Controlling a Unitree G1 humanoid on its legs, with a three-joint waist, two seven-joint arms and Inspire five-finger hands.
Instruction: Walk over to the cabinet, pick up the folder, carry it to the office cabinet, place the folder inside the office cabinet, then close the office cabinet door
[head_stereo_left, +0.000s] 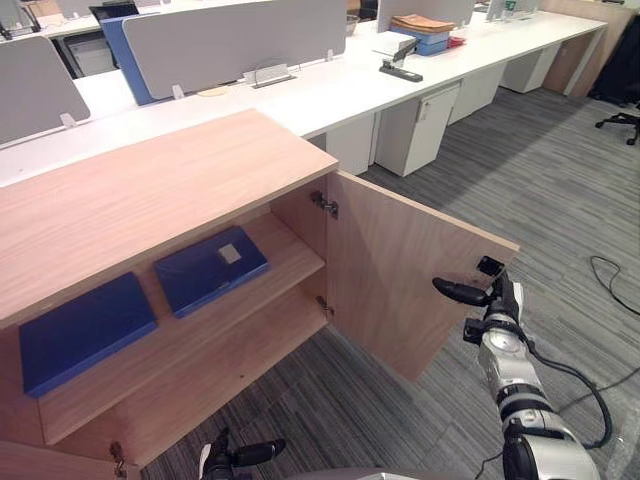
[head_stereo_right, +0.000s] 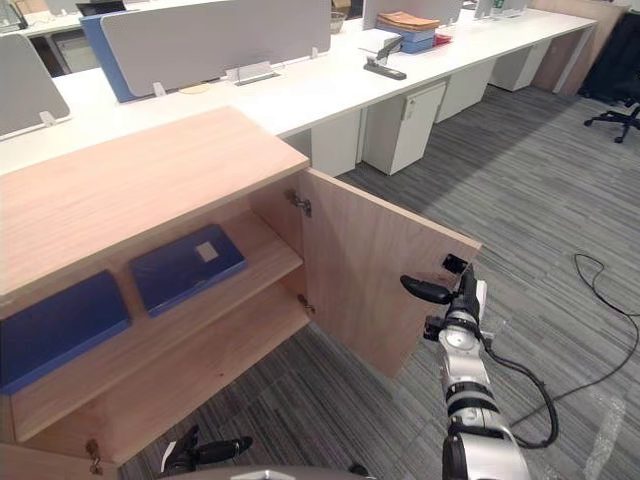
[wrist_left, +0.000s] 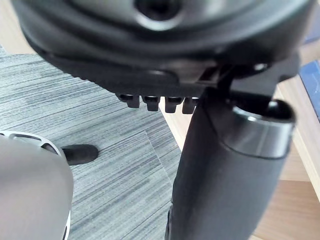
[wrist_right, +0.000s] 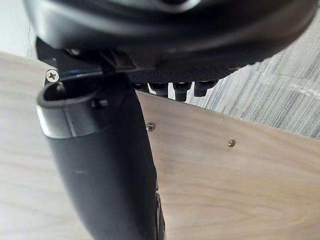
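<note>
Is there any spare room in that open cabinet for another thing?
Yes. The lower shelf is bare wherever it shows, and so is the cabinet top. The upper shelf is crowded: two blue folders lie side by side, leaving only a narrow strip between them and a little by the hinge.

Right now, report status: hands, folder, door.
Right hand open at door edge; left hand open, low. Labelled folder and plain folder on shelf. Door wide open, nothing blocking it.
</note>
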